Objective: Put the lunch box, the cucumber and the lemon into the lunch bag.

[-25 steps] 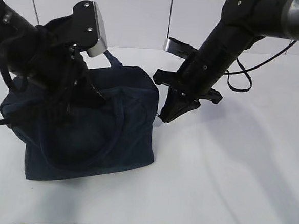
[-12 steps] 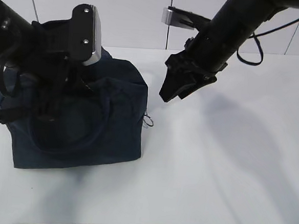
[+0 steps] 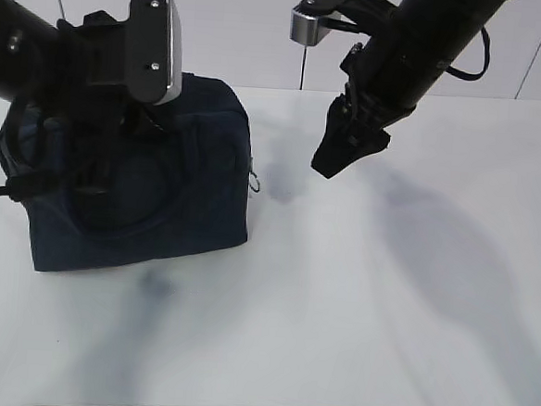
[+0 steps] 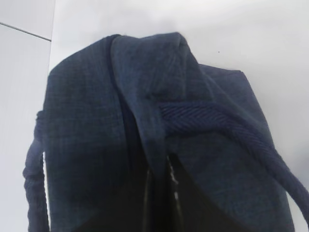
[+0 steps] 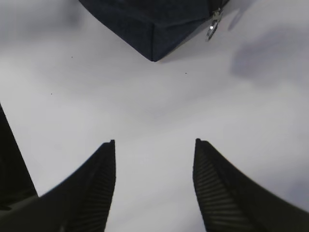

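The dark navy lunch bag [image 3: 192, 197] stands at the left of the white table, its top closed. My left gripper [image 3: 116, 150] sits over its top, shut on a fold of the bag's fabric [image 4: 145, 145] beside a loop handle [image 4: 217, 125]; the jaw tips are dark and half buried in cloth. The metal ring pull [image 3: 252, 181] hangs at the bag's right end and also shows in the right wrist view [image 5: 211, 30]. My right gripper [image 3: 329, 161] hangs open and empty above bare table [image 5: 153, 145], right of the bag. The lunch box, cucumber and lemon are out of view.
The white table [image 3: 385, 295] runs right and forward of the bag. A pale wall stands behind it. The bag's bottom corner [image 5: 152, 53] lies at the top of the right wrist view.
The bag has shifted left and back with my left gripper on it. My right gripper has risen and pulled away to the right of the bag.
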Controlling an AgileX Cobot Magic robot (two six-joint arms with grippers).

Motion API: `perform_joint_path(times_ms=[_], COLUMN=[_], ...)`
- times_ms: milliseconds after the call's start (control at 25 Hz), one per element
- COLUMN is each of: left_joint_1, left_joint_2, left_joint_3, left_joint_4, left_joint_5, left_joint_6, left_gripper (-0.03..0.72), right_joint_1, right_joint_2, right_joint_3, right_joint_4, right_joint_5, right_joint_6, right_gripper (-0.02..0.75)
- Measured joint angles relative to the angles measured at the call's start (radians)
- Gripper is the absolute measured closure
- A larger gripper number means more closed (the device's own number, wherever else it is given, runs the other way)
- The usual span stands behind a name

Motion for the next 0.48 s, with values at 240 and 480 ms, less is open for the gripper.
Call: perform_joint_path(times_ms=[240, 480], left_joint_1=[0.000, 0.000], left_joint_2=[0.000, -0.012], left_joint_3=[0.000, -0.002], left_joint_4=[0.000, -0.034], left_joint_5=[-0.002, 0.007], left_joint_6=[0.000, 0.000], left_gripper=[0.575, 0.226], right_joint_1=[0.000, 0.000], right_joint_2=[-0.005, -0.015], right_joint_3=[0.000, 0.000], right_joint_4=[0.003, 0.008], right_joint_5=[0.000, 0.001], right_joint_6=[-0.023, -0.024], right_gripper=[0.319, 0.319])
